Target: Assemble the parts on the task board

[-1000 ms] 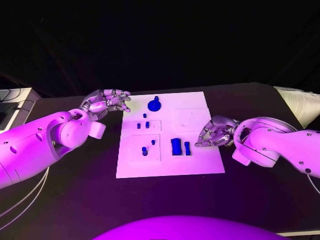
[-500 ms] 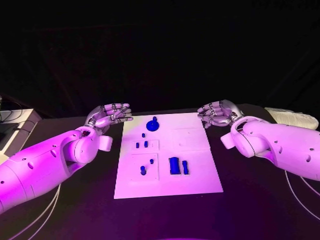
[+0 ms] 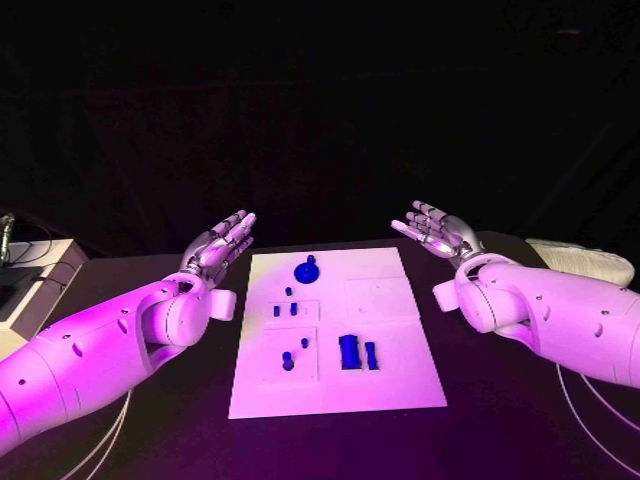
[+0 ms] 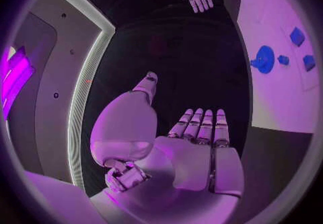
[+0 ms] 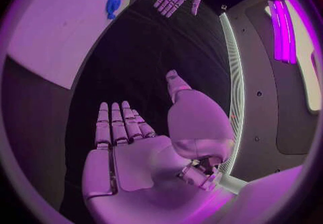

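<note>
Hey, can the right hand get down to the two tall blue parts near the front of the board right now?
Probably yes. The right hand is open, raised beyond the task board, and nothing lies between it and the two tall blue parts.

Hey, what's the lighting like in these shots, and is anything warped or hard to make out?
Head view: purple light washes the white board, both arms and the open left hand and right hand; the background is near black, the blue parts read clearly. Left wrist view: fisheye bends the board's edge, the left hand looms large. Right wrist view: same bending, with a bright strip glaring at the rim.
</note>
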